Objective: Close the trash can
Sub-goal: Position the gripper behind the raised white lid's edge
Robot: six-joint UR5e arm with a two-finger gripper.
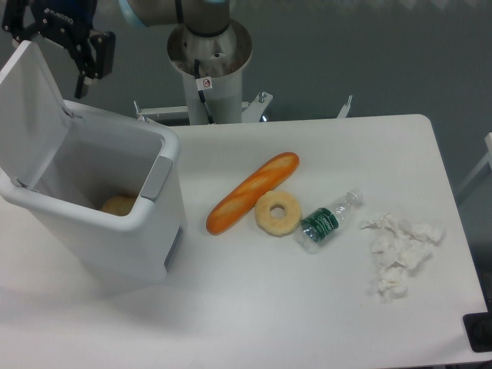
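Note:
The trash can [115, 231] is a big white bin on the left side of the table. Its hinged lid [27, 115] stands nearly upright at the far left, and the grey latch [156, 178] sits on the right rim. A tan round item [118, 204] lies at the bottom inside. My black gripper [54, 50] hangs at the top left, right behind the lid's top edge. Its fingers [91, 58] are spread, and the left finger is partly cut off by the frame edge. Nothing is held.
Right of the bin, on the table [307, 323], lie a baguette [252, 192], a doughnut-shaped ring [277, 213], a small crushed plastic bottle [326, 221] and crumpled white tissues [400, 254]. The robot's base column [209, 65] stands behind the table.

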